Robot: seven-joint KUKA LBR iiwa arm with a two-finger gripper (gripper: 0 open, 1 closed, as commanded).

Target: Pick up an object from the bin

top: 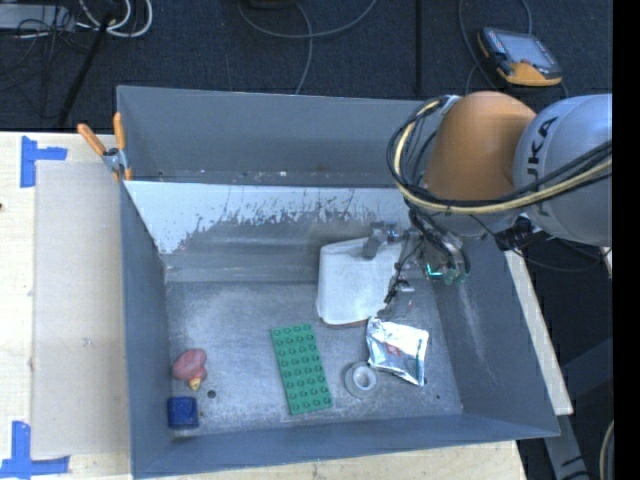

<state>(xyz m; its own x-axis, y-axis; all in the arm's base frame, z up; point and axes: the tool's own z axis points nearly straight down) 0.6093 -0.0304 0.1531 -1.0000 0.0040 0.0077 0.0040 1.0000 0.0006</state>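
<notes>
Several small things are lying in the grey bin (250, 148), and my gripper (394, 290) is hanging at the right edge of a white curved plastic piece (345, 283) near the bin's right wall, a silver foil packet (397, 351) lying just beside it. I cannot tell whether I am open or closed; I should be centring on one thing alone, keeping the packet from getting caught.

Grey bin (235, 303) (green plate (301, 368), foil pouch (397, 352))
</notes>
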